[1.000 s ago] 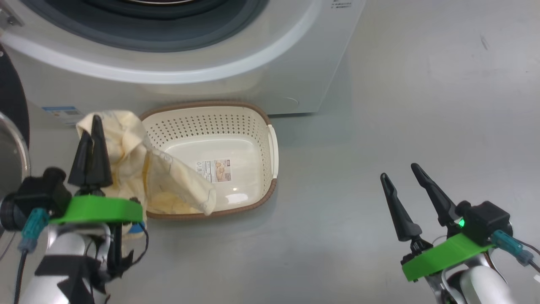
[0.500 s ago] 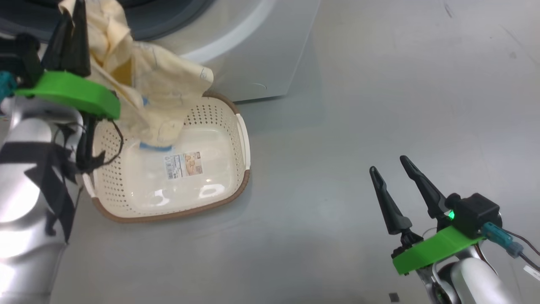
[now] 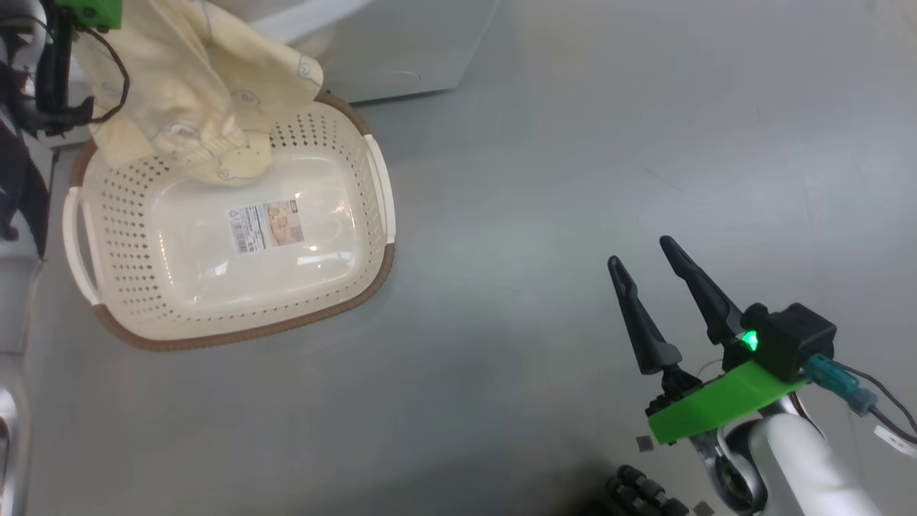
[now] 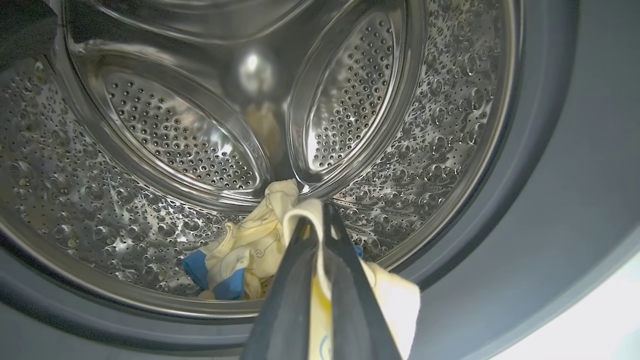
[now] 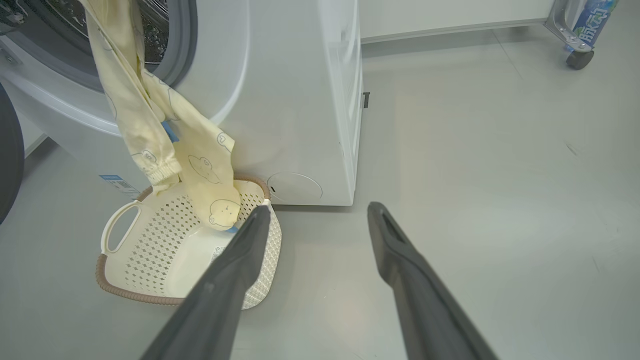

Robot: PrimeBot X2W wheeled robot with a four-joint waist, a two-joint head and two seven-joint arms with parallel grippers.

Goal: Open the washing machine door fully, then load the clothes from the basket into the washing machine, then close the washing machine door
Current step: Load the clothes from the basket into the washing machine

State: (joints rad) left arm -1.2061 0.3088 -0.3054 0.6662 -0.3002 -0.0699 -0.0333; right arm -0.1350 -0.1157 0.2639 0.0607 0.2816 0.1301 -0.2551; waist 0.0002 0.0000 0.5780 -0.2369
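My left gripper (image 4: pixel 316 216) is shut on a cream-yellow piece of the clothes (image 4: pixel 390 300), held at the grey-ringed mouth of the washing machine (image 5: pixel 300 100), facing the steel drum (image 4: pixel 350 100). More clothes with blue bits (image 4: pixel 235 260) lie on the drum floor. The held piece hangs down the machine's front (image 5: pixel 150 125), its lower end (image 3: pixel 193 93) dangling over the basket's back corner. The basket (image 3: pixel 236 333) stands on the floor against the machine, its labelled floor bare. My right gripper (image 3: pixel 639 252) hovers open over the floor to the basket's right, holding nothing. The washing machine door (image 5: pixel 9 150) shows as a black edge, swung open.
Grey floor spreads to the right of the machine and the basket. A wheeled metal frame (image 5: pixel 580 30) stands far off by the back wall. The machine's white side panel (image 5: pixel 345 125) borders the open floor.
The head camera has shifted. My left gripper has carried the cream piece from beside the basket across to the machine's mouth. The right gripper stays open in place.
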